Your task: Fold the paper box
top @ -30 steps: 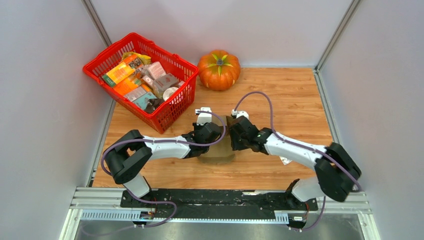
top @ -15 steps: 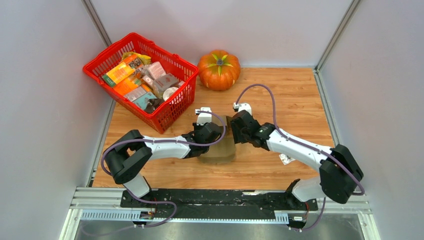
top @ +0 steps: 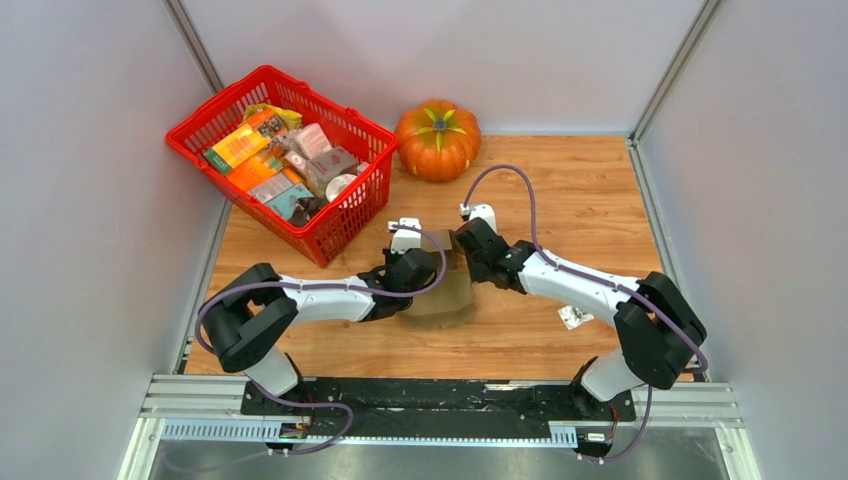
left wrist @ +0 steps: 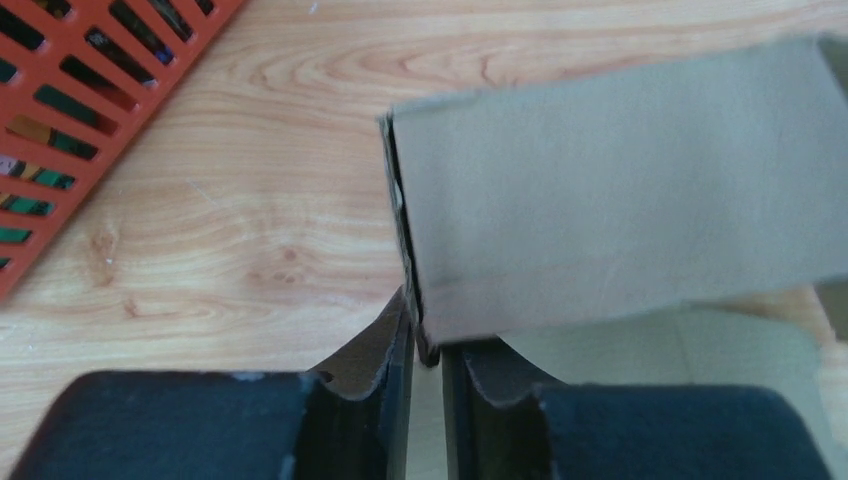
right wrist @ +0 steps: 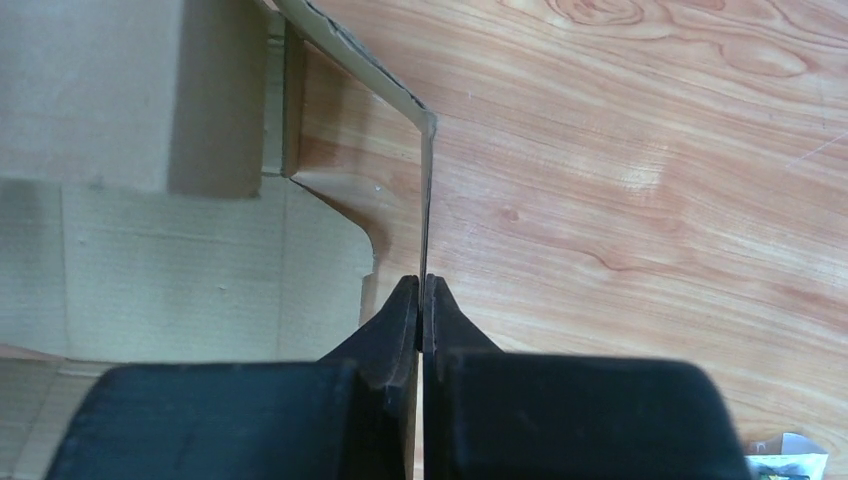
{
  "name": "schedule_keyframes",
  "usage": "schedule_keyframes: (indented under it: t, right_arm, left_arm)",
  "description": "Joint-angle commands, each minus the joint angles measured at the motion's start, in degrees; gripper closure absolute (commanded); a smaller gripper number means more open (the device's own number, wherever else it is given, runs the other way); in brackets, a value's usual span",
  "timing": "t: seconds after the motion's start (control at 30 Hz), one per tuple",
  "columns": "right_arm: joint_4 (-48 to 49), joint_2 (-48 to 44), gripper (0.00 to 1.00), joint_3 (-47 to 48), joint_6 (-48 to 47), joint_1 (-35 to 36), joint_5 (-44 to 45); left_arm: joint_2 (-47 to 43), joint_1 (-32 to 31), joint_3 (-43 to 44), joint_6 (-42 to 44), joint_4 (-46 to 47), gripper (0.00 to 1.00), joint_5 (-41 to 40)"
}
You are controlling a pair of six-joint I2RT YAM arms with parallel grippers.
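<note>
The paper box (top: 440, 298) lies partly folded around the middle of the wooden desk (top: 590, 200), a little nearer the near edge than the far one, with one panel raised and other flaps flat on the wood. The left gripper (left wrist: 425, 345) reaches in from the left, its fingers closed down to a narrow slit on the lower corner of the upright panel. The right gripper (right wrist: 421, 300) comes in from the right, its jaws pressed together on a thin flap seen edge-on, which stands up off the desk. The two wrists sit close together over the box. A red basket (top: 350, 215) of colourful packages (top: 275, 160) fills the far-left corner, its nearest corner just beside the left arm. A pumpkin (top: 437, 138) sits at the middle of the far edge, well apart from the box. Bare wood runs from the box to the right edge, broken only by a small white scrap (top: 573, 318) beside the right forearm. Grey panels (top: 760, 200) close in the left, far and right edges.
</note>
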Motion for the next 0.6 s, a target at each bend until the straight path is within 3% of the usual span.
schedule_keyframes:
  t: [0.0,0.23,0.3,0.4,0.43,0.53,0.57]
  right_arm:
    - [4.1,-1.03,1.0,1.44,1.09,0.08,0.72]
    - [2.78,-0.85,1.0,2.67,2.66,0.43,0.37]
    - [2.08,-1.03,1.0,3.02,3.72,0.51,0.11]
    - [-0.46,-1.2,1.0,4.16,7.93,0.51,-1.04]
    - [-1.43,-1.2,1.0,4.6,9.42,0.69,-1.13]
    - [-4.16,-1.55,1.0,6.01,15.22,0.6,-2.53]
    - [-4.69,-1.82,1.0,6.27,16.8,0.51,-2.62]
  left_arm:
    - [-3.93,-0.26,-2.81,4.59,-0.52,0.72,4.21]
    - [-14.12,-0.26,-4.57,7.76,-5.69,0.31,8.16]
    - [-19.48,-0.26,-6.23,7.06,-7.55,0.31,10.88]
    - [-25.46,-0.26,-9.84,9.25,-3.96,0.44,20.0]
    - [-26.0,-0.26,-10.45,10.39,-2.21,0.62,23.08]
    - [-25.39,-0.43,-11.08,11.45,1.93,0.87,30.92]
    - [-23.65,-0.61,-10.82,11.8,4.29,0.91,33.54]
